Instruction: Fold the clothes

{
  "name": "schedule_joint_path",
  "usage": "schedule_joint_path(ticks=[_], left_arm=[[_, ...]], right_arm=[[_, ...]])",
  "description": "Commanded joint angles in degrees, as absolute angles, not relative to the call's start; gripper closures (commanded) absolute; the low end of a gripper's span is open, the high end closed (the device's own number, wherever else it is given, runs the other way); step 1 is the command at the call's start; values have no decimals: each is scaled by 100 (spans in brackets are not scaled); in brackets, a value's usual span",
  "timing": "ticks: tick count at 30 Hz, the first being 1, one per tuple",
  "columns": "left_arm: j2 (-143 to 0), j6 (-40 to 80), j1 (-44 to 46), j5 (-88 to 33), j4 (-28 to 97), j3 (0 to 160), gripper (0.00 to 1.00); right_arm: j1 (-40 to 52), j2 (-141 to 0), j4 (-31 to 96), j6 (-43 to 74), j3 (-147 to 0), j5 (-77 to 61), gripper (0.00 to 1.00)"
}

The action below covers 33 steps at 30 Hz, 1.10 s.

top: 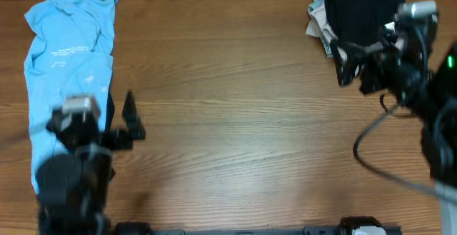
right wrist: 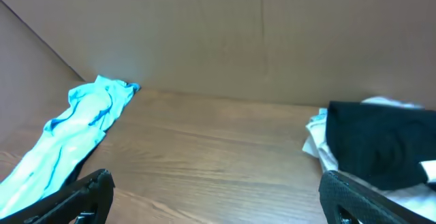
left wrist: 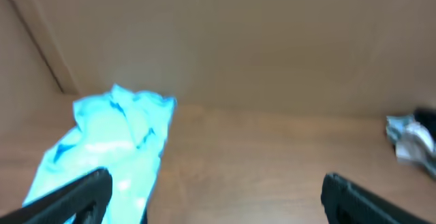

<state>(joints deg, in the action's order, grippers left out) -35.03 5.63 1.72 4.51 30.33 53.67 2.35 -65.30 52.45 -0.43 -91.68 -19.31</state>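
Observation:
A light blue garment (top: 68,56) lies in a long folded strip down the table's left side; it also shows in the left wrist view (left wrist: 109,142) and the right wrist view (right wrist: 75,135). A black garment (top: 360,13) lies on top of a white and grey garment (top: 318,13) at the back right, also in the right wrist view (right wrist: 375,142). My left gripper (top: 120,112) is open and empty at the blue garment's right edge (left wrist: 218,203). My right gripper (top: 364,53) is open and empty just in front of the black garment (right wrist: 218,200).
The wooden table (top: 243,113) runs between the two piles. A brown cardboard wall (right wrist: 259,33) stands along the back edge. A black cable (top: 371,138) loops beside the right arm. The clothes pile shows at the far right of the left wrist view (left wrist: 412,139).

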Motion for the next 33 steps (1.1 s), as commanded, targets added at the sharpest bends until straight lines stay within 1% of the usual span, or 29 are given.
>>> schedule_joint_path(ticks=[1, 5, 7, 9, 12, 16, 19, 21, 24, 28, 33], left_arm=[[-4967, 368, 108, -104, 3959, 6882, 0], [-6637, -56, 108, -753, 5723, 8744, 0], [-7369, -287, 108, -687, 6486, 9498, 0], [-7994, -454, 108, -576, 6862, 9970, 0], [-8709, -456, 108, -578, 7153, 10090, 0], [-9581, -635, 102, -574, 7188, 10079, 0], [-9922, -646, -106, -429, 7028, 10079, 0], [-10040, -648, -427, -429, 6840, 10079, 0], [-10138, -698, -1138, -517, 6488, 10077, 0], [-10425, -904, -2091, -937, 5986, 10075, 0], [-11043, -952, -2735, -851, 5476, 10075, 0]], right_arm=[[257, -7225, 5594, -36, -9839, -2112, 0], [257, -7627, 5502, -32, -9854, -2403, 0], [257, -7791, 5483, -30, -9854, -2526, 0], [257, -7937, 5478, -32, -9854, -2580, 0], [257, -8145, 5555, -34, -9854, -2580, 0], [257, -8409, 5760, -36, -9854, -2578, 1], [257, -8604, 5892, -45, -9854, -2556, 1], [257, -8711, 5968, -45, -9854, -2558, 2], [263, -8882, 6071, -62, -9850, -2558, 5], [329, -9061, 6097, -64, -9780, -2558, 5], [543, -9325, 6167, -156, -9745, -2445, 8]])
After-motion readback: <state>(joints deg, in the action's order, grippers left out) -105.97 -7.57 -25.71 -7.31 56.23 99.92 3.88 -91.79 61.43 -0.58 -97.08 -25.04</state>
